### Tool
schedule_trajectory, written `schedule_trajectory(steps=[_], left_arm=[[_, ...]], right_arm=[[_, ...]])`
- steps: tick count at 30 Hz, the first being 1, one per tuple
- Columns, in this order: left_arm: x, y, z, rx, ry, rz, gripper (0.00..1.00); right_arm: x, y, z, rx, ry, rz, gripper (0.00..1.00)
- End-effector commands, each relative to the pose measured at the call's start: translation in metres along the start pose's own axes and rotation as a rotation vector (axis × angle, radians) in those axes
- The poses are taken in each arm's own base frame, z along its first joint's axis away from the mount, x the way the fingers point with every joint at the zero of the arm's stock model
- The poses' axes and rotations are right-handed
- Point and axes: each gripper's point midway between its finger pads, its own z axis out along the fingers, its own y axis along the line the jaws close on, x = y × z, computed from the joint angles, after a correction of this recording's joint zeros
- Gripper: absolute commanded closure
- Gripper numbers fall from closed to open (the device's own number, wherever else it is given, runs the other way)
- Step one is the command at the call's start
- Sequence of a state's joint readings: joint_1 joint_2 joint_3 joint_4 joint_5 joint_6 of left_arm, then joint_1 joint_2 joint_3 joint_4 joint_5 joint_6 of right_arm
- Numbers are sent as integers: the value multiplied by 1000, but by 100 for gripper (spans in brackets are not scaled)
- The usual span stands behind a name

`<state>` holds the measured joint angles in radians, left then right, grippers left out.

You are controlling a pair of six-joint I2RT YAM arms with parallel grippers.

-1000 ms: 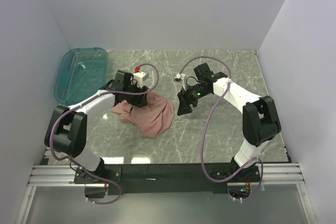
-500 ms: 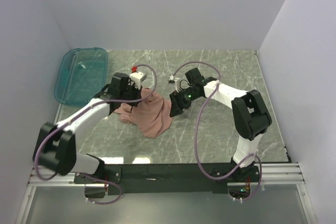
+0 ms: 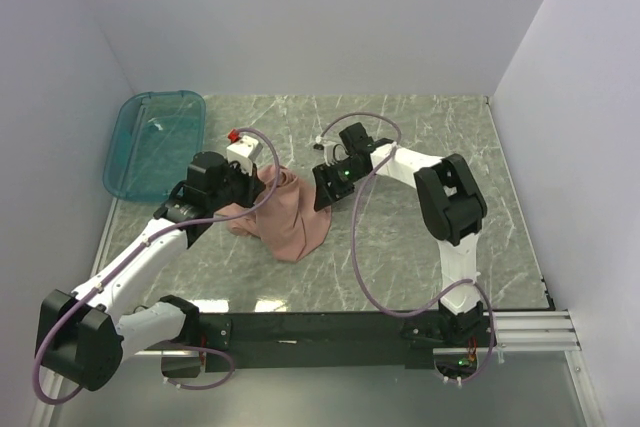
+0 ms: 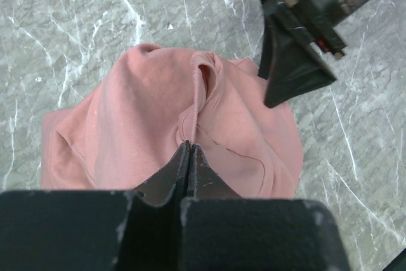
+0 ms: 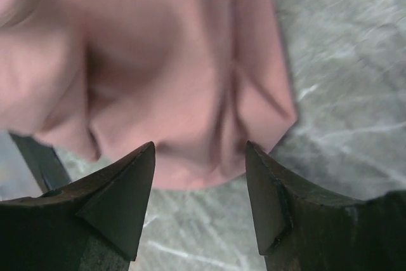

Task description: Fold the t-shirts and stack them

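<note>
One crumpled salmon-pink t-shirt (image 3: 295, 219) on veined marble-look table (image 3: 410, 247); left claw (image 4: 188, 150) pinches its ridge, right claw (image 5: 200, 147) gapes alongside.

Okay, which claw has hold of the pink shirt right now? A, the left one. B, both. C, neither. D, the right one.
A: the left claw is pinched shut on a raised fold of the shirt, while the right claw stands open at the shirt's edge with cloth between its fingers but not yet gripped.
</note>
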<state>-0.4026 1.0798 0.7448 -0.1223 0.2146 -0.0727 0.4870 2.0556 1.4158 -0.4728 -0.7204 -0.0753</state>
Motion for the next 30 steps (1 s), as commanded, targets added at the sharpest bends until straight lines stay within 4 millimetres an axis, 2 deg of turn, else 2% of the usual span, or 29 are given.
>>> schedule_trajectory(steps=[1,2,5,7,8,9,10,12,13,15,16,18,19,20,21,22,23,24,26,27,29,30], left_arm=[[-10,-5,0,21,-36,-6,100],[-9,-5,1,21,-34,-7,100],[-11,-3,0,9,-41,-4,100],[-12,0,-1,-9,-47,-3,100],[-13,1,-2,-16,-49,-4,100],[-15,2,-3,-22,-57,-2,100],[-17,2,-4,-26,-66,0,100],[-22,2,-9,-33,-92,4,100],[-25,2,-11,-31,-110,6,100],[-35,-4,-20,-10,-160,13,100],[-38,-6,-24,-3,-182,12,100],[-48,-16,-34,40,-235,10,100],[-51,-20,-38,56,-250,8,100],[-67,-25,-47,74,-307,15,100],[-74,-35,-53,121,-327,12,100],[-82,-40,-59,140,-351,13,100],[-102,-48,-72,170,-415,23,100],[-110,-60,-81,232,-439,20,100],[-136,-78,-100,316,-513,35,100],[-148,-92,-112,392,-549,34,100],[-166,-106,-129,466,-599,39,100],[-177,-115,-141,511,-642,28,100]], right_arm=[[-7,-4,6,26,18,17,35],[-7,-5,7,25,19,15,37],[-4,2,10,-13,31,6,52],[-6,7,7,-30,36,-15,72],[-7,7,4,-28,34,-21,78],[-9,9,-1,-27,34,-28,90],[-17,13,-12,-23,8,-59,96],[-25,10,-35,3,-24,-75,100],[-36,18,-56,21,-71,-132,100],[-40,19,-88,56,-119,-159,100],[-48,21,-124,85,-191,-196,100],[-45,32,-161,85,-247,-228,100],[-49,36,-202,140,-328,-270,100],[-49,40,-223,170,-363,-291,100],[-38,43,-241,209,-351,-273,100],[-48,61,-277,275,-410,-368,100],[-46,63,-300,334,-431,-378,100],[-49,74,-328,409,-456,-400,100],[-48,96,-369,517,-525,-458,100],[-50,120,-397,579,-594,-509,100],[-48,135,-429,692,-680,-514,100],[-46,158,-453,753,-777,-550,100]])
